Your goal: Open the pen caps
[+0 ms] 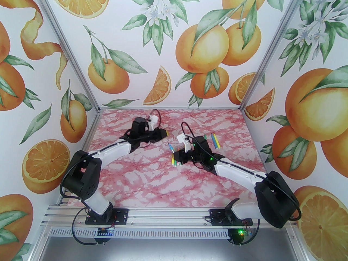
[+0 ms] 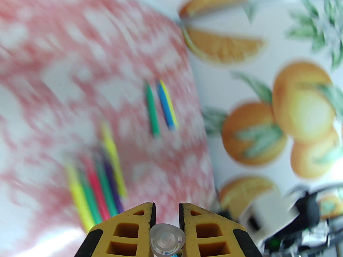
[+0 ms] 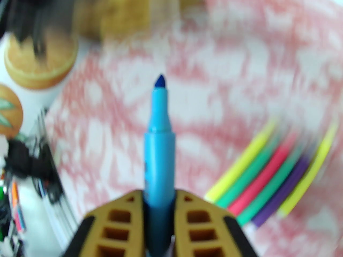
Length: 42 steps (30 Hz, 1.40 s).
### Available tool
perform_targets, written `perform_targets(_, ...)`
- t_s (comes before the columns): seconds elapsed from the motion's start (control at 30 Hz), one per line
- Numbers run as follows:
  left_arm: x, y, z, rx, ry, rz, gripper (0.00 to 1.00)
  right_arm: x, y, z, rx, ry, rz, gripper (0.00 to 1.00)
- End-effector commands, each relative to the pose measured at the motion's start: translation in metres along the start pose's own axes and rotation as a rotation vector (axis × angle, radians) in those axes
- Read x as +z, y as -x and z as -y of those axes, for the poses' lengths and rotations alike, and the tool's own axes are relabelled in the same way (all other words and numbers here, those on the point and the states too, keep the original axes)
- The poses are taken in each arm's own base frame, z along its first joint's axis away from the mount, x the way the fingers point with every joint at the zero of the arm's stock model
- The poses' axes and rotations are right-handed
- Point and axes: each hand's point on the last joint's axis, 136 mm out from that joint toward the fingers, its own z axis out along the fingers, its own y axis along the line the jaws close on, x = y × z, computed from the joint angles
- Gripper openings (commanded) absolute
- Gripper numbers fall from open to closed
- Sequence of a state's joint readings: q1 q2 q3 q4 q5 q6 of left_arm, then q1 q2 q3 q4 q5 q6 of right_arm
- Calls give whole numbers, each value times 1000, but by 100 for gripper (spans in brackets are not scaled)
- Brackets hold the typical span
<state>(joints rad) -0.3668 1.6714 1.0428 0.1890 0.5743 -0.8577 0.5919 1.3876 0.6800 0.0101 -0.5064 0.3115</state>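
Pen cap [image 2: 166, 241] in the left gripper [image 2: 166, 210]: a pale, clear sleeve seen end-on, round mouth toward the lens. It is pinched low between the yellow fingers, and the jaws stand narrow with a thin gap above it. In the top view this gripper sits at about 11 o'clock from the centre of the table [image 1: 152, 183], with its yellow tips pointing to 3 o'clock.

Right gripper [image 3: 158, 197]: jaws drawn in tight on the barrel of the blue pen [image 3: 158, 143]. The dark felt tip is bare and points to 12 o'clock in the right wrist view. From above, that pen juts toward 11 o'clock from the gripper. Its tip is near the left gripper's fingers but apart from them.

Bundle of pens [image 3: 270, 175]: six lie side by side on the pink marbled table, at 4 o'clock from the held pen. They run yellow, green, pink, green, purple, yellow. The view is smeared, so I cannot tell whether they are capped.

Three loose pens [image 2: 160, 108]: green, blue and yellow, lying at 2 o'clock from the right gripper in the top view. Blue and yellow lie pressed together, with green just beside them and a little apart.
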Motion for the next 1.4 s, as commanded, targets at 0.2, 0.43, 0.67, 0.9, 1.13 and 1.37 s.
perform_targets(0.2,-5,26,19,97,18,56,0,-3,-7,-1,-13,-7,-37,0)
perform_targets(0.43,-24,17,-13,226,262,-8,0,-12,10,25,-10,-171,-4,0)
perform_targets(0.67,-46,9,-45,322,481,-89,0,-26,31,61,42,-320,54,0)
perform_targets(0.9,-48,0,-67,340,568,-153,0,-45,48,104,101,-500,76,0)
perform_targets(1.13,-52,-3,-89,357,667,-196,0,-61,54,138,125,-672,77,0)
perform_targets(1.37,-50,-9,-106,355,714,-242,0,-65,46,175,168,-835,19,0)
